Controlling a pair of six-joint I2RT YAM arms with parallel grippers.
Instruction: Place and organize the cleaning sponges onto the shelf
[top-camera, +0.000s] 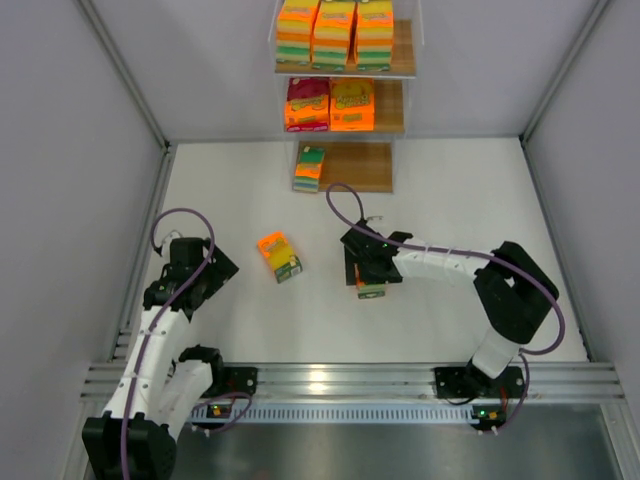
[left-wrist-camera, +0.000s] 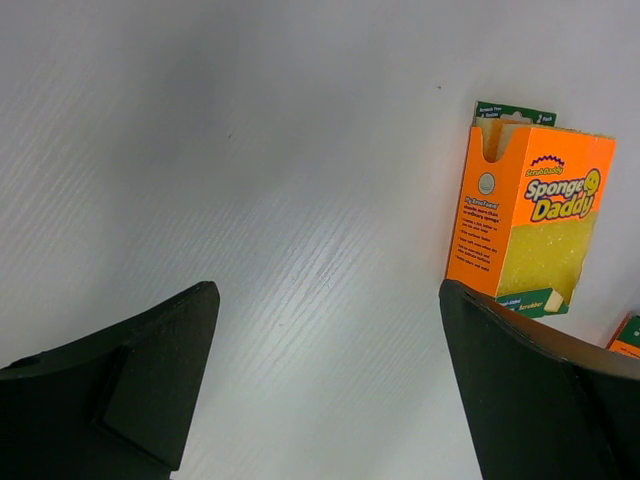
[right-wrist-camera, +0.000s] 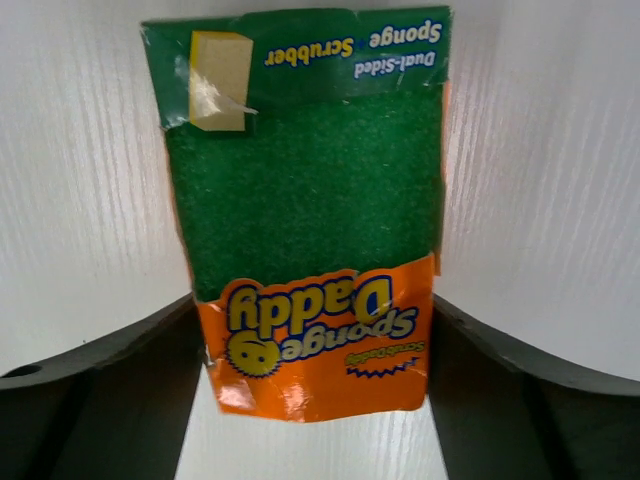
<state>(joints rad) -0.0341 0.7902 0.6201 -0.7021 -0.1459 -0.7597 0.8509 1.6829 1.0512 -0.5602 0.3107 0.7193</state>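
Right fingers (right-wrist-camera: 110, 400): apart, one on each side of a green-faced pack (right-wrist-camera: 310, 190). Their inner edges lie right along its sides. Can't tell whether they press on it.
Pack between right fingers: flat on the bench (top-camera: 440, 190), print upside down in the wrist view. The orange band reads "Sponge Daddy" with a smiley. The green header reads "Dual-Sided Sponge Scrubber". A yellowish sponge is pictured on one header corner.
Left fingers (left-wrist-camera: 130, 380): spread wide, nothing between them, only bare bench below.
Yellow-faced pack (left-wrist-camera: 530, 220): flat on the bench, beyond the left fingers and off to their right, clear of both. Orange wrapper, "Sponge Daddy" logo, yellow sponge showing through the window, "Scrubber" on the bottom green strip. The other small print is too fine to read. From above it lies between the two arms, at an angle.
Orange corner (left-wrist-camera: 628, 335): edge of another pack at the frame margin, no writing legible.
Shelf (top-camera: 362, 166): at the far side of the bench, well apart from both arms.
Top tier: three stacks (top-camera: 333, 30) side by side, orange, yellow and green layers showing.
Middle tier: a magenta-faced pack (top-camera: 307, 103) and a yellow-faced one (top-camera: 352, 103), touching.
Lowest tier: a single pack (top-camera: 309, 168) at the left end.
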